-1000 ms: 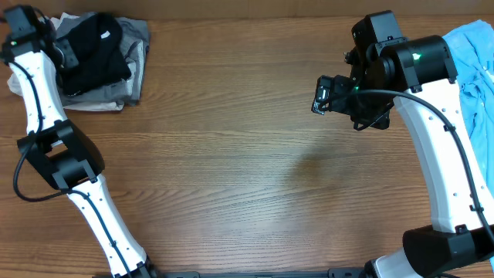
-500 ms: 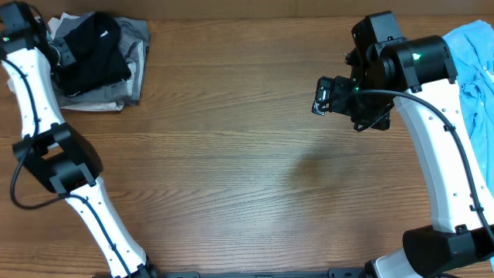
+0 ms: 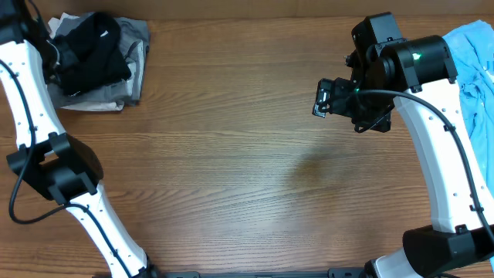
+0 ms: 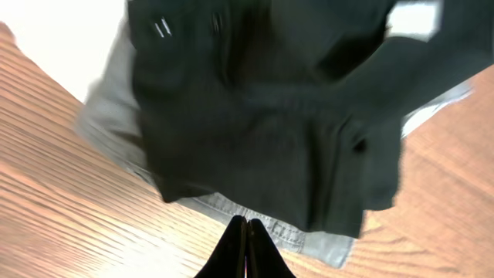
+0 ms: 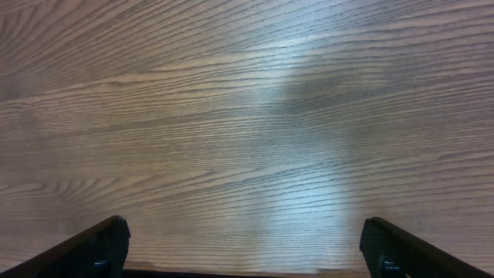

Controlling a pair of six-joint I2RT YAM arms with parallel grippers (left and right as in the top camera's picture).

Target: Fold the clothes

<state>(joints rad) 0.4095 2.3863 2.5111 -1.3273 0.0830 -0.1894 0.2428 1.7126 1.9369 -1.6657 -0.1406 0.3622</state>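
**Tabletop** (image 3: 231, 170): brown wood grain.
**Black shirt** (image 3: 91, 50): crumpled, at the 10 o'clock corner, lying on a grey garment (image 3: 133, 77). White fabric (image 3: 60, 23) shows at the pile's 11 o'clock edge.
**Light blue garment** (image 3: 472, 69): heaped at the 2 o'clock edge, partly out of frame.
**Left gripper** (image 4: 245, 232): jaws pressed together, holding nothing, just beside the pile's grey hem.
**Right gripper** (image 3: 324, 98): jaws spread wide, empty, above bare wood toward 1 o'clock.

Noted: one brown wood-grain tabletop (image 3: 231, 154), grain running parallel to its long edges, with a dull sheen mid-surface.
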